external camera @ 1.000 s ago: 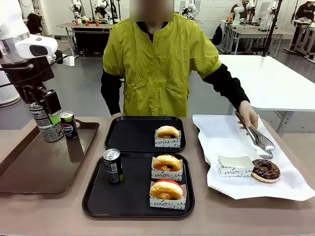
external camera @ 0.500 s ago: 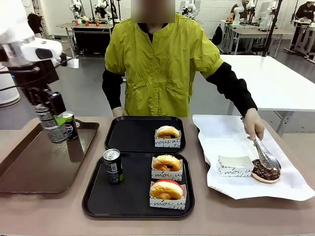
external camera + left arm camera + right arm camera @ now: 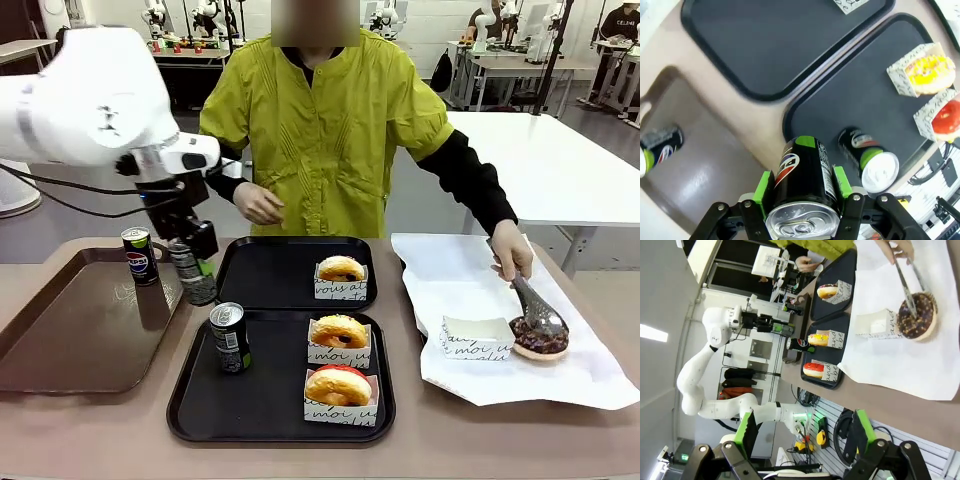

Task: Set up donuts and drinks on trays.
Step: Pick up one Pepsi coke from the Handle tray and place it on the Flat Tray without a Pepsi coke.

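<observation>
My left gripper point(image 3: 190, 262) is shut on a dark soda can point(image 3: 198, 284) and holds it in the air over the brown tray's right rim, beside the two black trays. In the left wrist view this can point(image 3: 802, 182) sits between the green pads point(image 3: 761, 187). The near black tray point(image 3: 270, 400) carries a second can point(image 3: 230, 337), a yellow donut point(image 3: 340, 331) and a red donut point(image 3: 338, 384). One donut point(image 3: 341, 268) sits on the far black tray point(image 3: 265, 275). A third can point(image 3: 138, 255) stands on the brown tray. My right gripper point(image 3: 804, 432) is open, above the table's right end.
The brown tray point(image 3: 70, 340) lies at the left. On the white paper sheet point(image 3: 470, 275) at the right, a person's hand point(image 3: 510, 250) presses metal tongs point(image 3: 535, 305) onto a chocolate donut point(image 3: 540, 340), next to an empty paper holder point(image 3: 478, 335).
My left arm has carried its can rightward from the brown tray's far left to its right rim. The person's tongs came down onto the chocolate donut, and their other hand rose.
</observation>
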You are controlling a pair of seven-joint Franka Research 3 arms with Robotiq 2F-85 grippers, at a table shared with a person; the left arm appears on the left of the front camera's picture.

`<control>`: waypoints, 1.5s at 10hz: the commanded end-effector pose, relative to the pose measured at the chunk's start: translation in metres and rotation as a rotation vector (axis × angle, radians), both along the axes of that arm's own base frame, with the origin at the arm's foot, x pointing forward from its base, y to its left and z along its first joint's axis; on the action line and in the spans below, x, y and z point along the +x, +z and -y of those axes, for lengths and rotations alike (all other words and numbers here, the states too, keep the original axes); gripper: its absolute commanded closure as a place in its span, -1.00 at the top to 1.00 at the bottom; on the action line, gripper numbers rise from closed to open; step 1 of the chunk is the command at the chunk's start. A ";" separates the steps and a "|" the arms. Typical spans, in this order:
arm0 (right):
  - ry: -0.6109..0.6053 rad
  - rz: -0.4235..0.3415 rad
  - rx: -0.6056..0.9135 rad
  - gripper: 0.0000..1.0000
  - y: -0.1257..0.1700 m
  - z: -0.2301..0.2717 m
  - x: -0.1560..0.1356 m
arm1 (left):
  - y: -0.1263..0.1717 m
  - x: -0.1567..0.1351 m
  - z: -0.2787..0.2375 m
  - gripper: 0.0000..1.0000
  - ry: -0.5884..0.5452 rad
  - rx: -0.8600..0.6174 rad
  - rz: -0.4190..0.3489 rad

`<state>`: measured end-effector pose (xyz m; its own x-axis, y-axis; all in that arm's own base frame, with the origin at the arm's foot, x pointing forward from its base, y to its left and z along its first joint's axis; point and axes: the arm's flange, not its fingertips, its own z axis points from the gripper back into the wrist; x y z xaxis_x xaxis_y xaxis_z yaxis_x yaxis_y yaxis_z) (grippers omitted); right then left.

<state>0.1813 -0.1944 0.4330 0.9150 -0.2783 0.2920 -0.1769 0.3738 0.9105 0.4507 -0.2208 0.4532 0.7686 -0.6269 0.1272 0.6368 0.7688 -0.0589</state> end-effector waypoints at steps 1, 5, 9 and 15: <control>-0.003 0.028 0.020 1.00 0.002 0.001 0.002 | -0.009 0.023 0.022 0.17 -0.016 -0.026 0.012; -0.003 0.028 0.020 1.00 0.002 0.001 0.002 | 0.062 -0.028 -0.028 0.17 -0.061 -0.029 0.016; -0.003 0.028 0.020 1.00 0.002 0.001 0.002 | 0.145 -0.099 -0.093 0.17 -0.063 -0.015 0.093; -0.003 0.028 0.020 1.00 0.002 0.001 0.002 | 0.159 -0.114 -0.097 0.17 -0.072 -0.025 0.088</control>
<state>0.1815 -0.1945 0.4328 0.9153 -0.2781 0.2914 -0.1764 0.3738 0.9106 0.3354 -0.1230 0.6101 0.7088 -0.6773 0.1972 0.6949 0.7185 -0.0298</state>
